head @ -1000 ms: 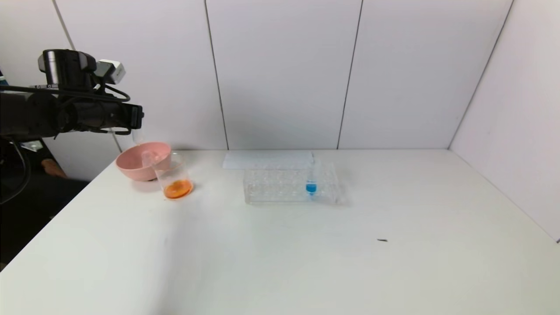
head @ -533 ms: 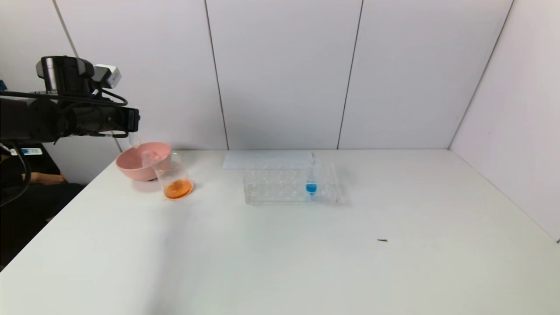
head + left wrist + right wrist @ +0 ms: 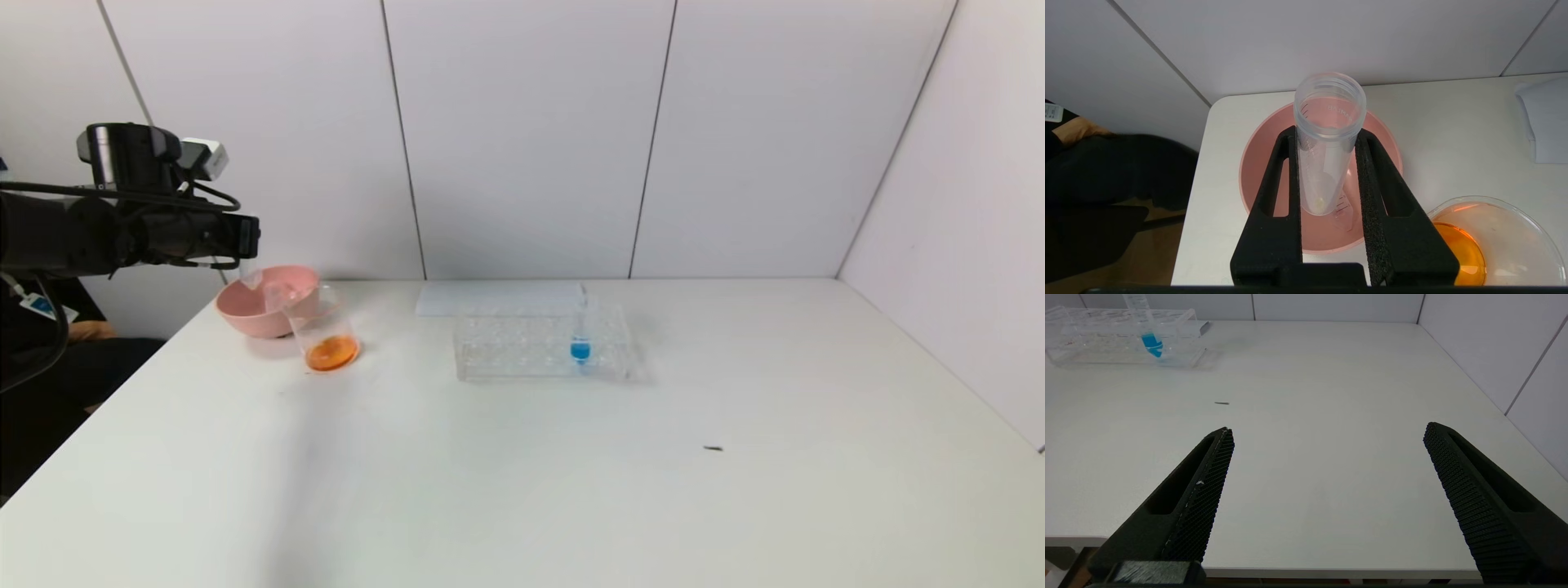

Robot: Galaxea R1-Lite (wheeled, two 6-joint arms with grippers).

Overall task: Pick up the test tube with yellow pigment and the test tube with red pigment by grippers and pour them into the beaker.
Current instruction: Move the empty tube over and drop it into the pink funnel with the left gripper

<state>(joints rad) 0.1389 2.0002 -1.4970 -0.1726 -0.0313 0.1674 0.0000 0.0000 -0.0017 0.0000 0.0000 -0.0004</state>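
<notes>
Over the pink bowl (image 3: pixel 1257 179), my left end effector (image 3: pixel 1327 143) clamps an emptied test tube (image 3: pixel 1327 134), probably the yellow one; it is light, slick and rigid, best gripped mid-barrel. The beaker (image 3: pixel 324 331) beside holds orange liquid. My right end effector (image 3: pixel 1327 465) gapes wide.

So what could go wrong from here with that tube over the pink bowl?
The left gripper holds the emptied test tube over the pink bowl, where another tube already lies; dropped from there it could strike that tube or bounce out. The beaker of orange liquid stands right beside the bowl, so the withdrawing arm might tip it.
</notes>
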